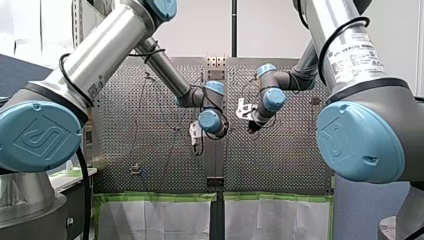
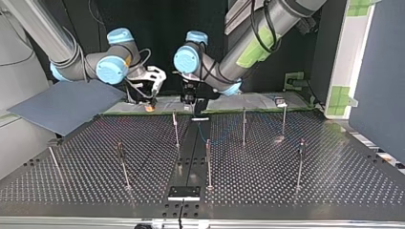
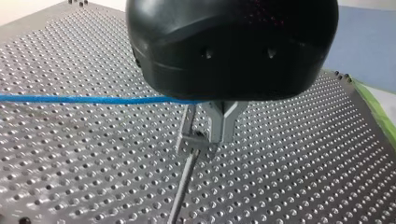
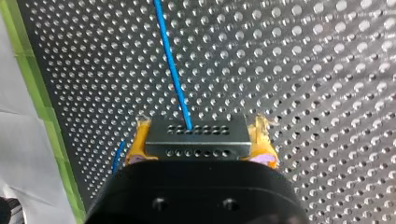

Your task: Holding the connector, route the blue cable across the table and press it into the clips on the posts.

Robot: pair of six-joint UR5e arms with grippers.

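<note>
The grey metal connector sits clamped in my right gripper; the blue cable runs straight ahead from it.

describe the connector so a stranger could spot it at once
Over the perforated table, near its green-taped edge, find my right arm's jaws with yellow pads. The connector is the small grey metal block clamped between those pads. Only it has two rows of tiny holes and the blue cable leaving its face.
</note>
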